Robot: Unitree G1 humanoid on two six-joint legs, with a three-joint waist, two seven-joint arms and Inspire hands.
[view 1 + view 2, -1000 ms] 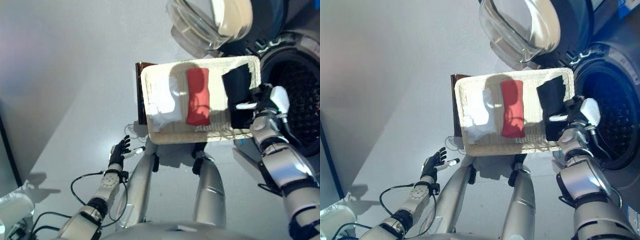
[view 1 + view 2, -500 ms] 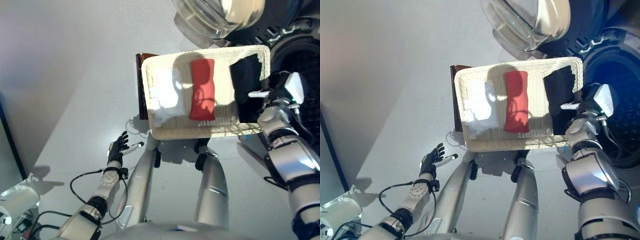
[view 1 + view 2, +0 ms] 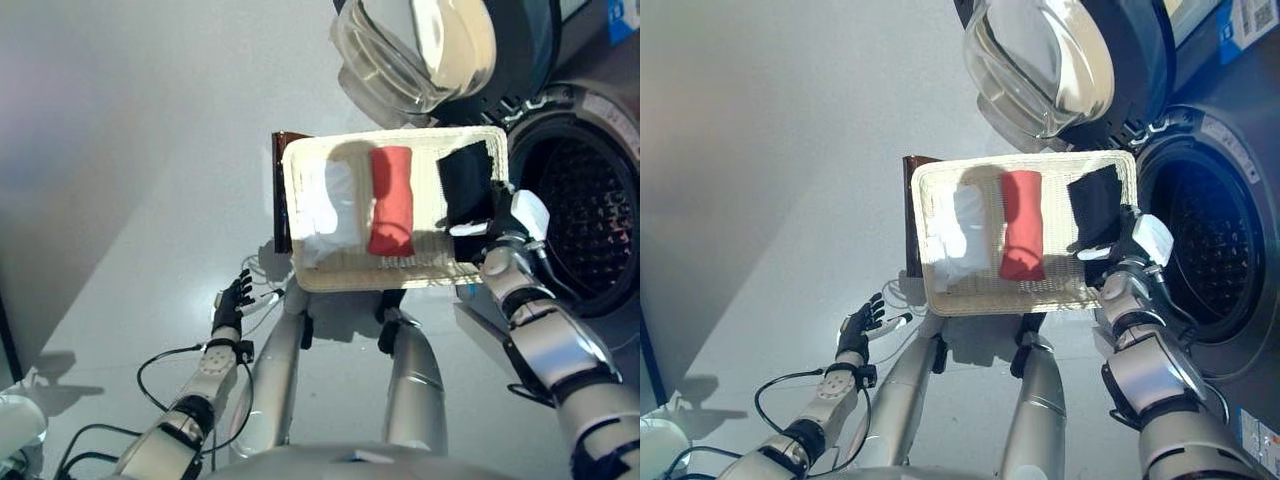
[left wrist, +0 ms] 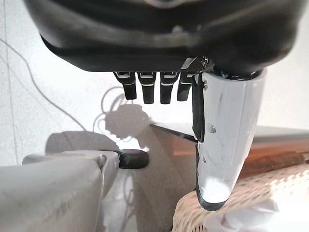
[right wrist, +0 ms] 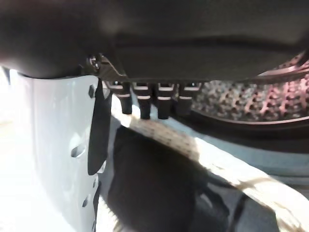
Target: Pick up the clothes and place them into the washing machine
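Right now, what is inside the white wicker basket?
The basket holds a white garment, a red garment and a black garment. The right hand covers the black one's lower edge. Anything beneath the clothes is hidden.

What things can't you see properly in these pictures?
- Right robot hand: in both eye views its fingers are hidden behind its own back, over the black cloth. The right wrist view doesn't show whether they touch it.
- Brown thing: the basket covers most of it, so what it is stays unclear.
- Washing machine drum: its right side is cut off by the edge of the left eye view.
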